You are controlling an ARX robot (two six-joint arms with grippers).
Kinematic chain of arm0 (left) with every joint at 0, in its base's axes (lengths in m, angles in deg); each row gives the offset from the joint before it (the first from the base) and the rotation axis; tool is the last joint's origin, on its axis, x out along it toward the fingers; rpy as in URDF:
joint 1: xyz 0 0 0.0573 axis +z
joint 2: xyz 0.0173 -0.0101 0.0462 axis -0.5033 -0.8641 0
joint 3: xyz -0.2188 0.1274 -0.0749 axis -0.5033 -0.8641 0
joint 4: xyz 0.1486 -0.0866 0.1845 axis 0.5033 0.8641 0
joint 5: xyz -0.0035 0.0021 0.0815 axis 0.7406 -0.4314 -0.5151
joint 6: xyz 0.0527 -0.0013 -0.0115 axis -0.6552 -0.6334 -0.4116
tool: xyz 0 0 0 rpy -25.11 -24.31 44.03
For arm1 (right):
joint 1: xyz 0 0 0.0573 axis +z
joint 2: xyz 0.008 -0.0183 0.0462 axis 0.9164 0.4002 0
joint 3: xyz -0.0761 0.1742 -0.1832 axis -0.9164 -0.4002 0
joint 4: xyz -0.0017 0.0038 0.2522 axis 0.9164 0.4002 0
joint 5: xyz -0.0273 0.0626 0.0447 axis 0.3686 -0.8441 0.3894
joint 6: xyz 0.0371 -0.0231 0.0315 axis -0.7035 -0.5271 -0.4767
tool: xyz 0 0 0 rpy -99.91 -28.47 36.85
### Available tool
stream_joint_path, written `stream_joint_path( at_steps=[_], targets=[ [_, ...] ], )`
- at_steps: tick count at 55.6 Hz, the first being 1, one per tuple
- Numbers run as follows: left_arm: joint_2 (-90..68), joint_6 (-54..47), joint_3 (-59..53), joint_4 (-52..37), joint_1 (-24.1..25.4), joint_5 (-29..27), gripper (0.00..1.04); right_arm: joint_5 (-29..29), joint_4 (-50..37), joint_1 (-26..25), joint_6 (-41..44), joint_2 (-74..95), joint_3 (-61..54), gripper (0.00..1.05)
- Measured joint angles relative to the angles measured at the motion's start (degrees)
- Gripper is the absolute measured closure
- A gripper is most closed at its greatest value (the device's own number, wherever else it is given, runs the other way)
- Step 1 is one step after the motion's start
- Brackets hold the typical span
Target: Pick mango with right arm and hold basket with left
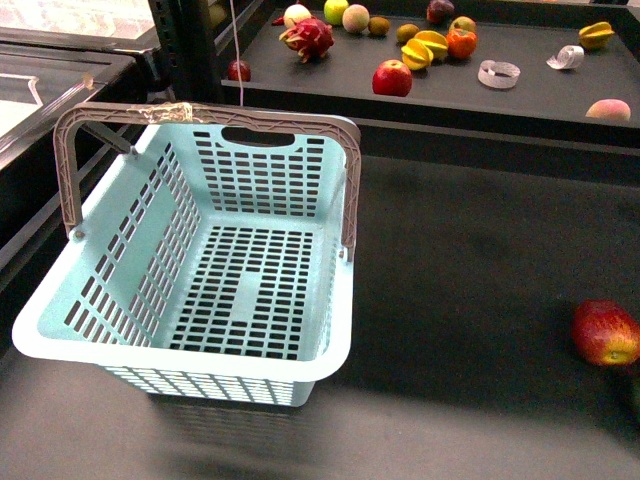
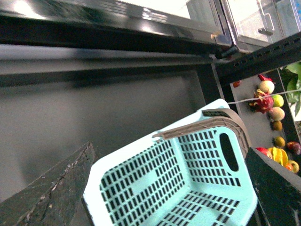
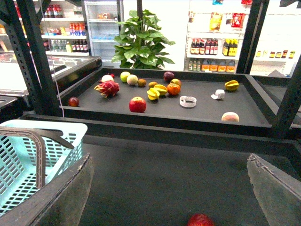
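The left gripper [image 2: 168,153] is seen in its wrist view with the jaws spread wide. Nothing is held between them. The basket [image 2: 188,183] is framed beyond the gap and is not gripped. The right gripper [image 3: 169,162] is likewise shown wide open and empty, above the dark table [image 1: 450,300]. Neither arm is caught in the front view.

The basket is set on the near left of the table. It is empty, and its two handles [image 1: 200,110] are raised together over it. A red-and-yellow fruit [image 1: 605,332] is seen well apart from it, at the table's right edge.

Further back, a raised dark tray [image 1: 520,95] is spread with fruit. The mango [image 1: 433,42] is taken to be the yellow-orange oval near the tray's middle. It lies just beside some yellow ridged pieces [image 1: 416,55] and an orange fruit [image 1: 461,42]. A red apple [image 1: 392,78] is placed nearer than these, and a dragon fruit [image 1: 308,40] is found to the left. A star fruit [image 1: 597,35] is seen at the far right.

Behind the tray, a leafy plant [image 3: 143,33] and shelves of bottles [image 3: 211,47] are made out in the right wrist view.
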Motion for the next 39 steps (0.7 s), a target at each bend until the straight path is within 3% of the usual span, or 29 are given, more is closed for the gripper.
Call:
stream_joint_path(
  at_steps=[14,39],
  targets=[
    [-23.6,4.5,17.5,-4.9,-2.9,6.1,0.08,0.0,0.0,0.0,0.0,0.0,0.0,0.08],
    [-51.5,10.0,49.1,0.6,-7.0,10.7,0.08,0.0,0.0,0.0,0.0,0.0,0.0,0.08]
  ],
)
